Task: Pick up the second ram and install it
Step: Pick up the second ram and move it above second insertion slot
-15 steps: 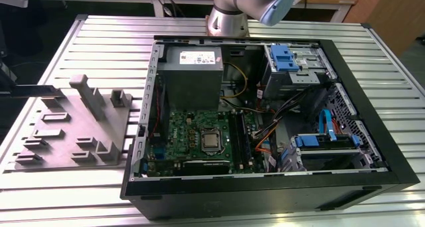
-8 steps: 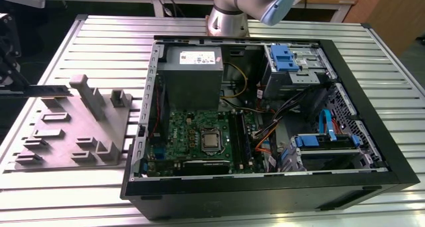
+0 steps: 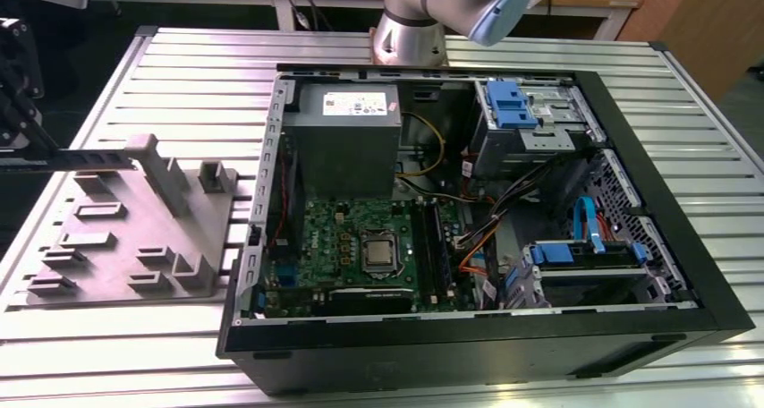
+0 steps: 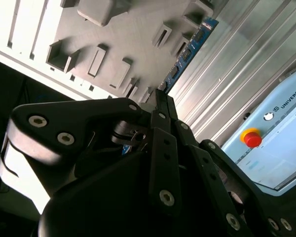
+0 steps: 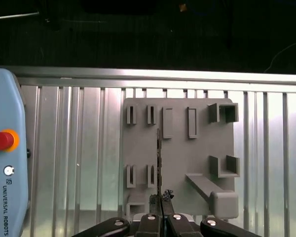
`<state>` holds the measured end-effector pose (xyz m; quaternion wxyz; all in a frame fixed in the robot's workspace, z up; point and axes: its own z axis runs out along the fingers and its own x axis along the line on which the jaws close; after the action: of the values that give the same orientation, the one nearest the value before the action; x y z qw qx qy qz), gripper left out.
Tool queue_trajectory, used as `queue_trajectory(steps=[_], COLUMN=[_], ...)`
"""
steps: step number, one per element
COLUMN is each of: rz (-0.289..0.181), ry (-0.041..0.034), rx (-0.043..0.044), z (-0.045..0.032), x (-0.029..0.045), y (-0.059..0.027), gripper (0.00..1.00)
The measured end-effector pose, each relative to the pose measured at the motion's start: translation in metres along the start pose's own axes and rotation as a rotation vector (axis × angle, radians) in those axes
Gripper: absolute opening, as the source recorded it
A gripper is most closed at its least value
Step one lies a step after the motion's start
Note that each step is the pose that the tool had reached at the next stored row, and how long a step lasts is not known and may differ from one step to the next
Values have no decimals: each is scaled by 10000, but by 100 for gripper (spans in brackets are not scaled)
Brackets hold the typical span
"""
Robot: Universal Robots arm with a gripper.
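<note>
Gripper (image 5: 161, 199), in the first wrist view, is clamped near the middle of the second ram (image 5: 159, 158), held edge-on over the grey slotted holder (image 3: 120, 238) at the exterior view's left, though the strip might tilt and meet askew the motherboard (image 3: 340, 238) lying beside the power supply (image 3: 343, 140) inside the open case (image 3: 478, 345) further right.

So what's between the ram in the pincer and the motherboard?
In the exterior view, the gray fixture tray and the case's side wall lie between the second ram and the motherboard.
</note>
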<state>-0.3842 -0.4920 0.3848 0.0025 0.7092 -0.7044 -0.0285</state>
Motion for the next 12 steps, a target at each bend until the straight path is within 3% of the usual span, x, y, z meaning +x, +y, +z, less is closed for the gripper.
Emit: queue_trajectory(steps=[8, 12], rz=[0, 0], ry=[-3, -1], rx=[1, 0], z=[-26, -29], x=[-1, 0], y=[1, -50], gripper=[11, 11])
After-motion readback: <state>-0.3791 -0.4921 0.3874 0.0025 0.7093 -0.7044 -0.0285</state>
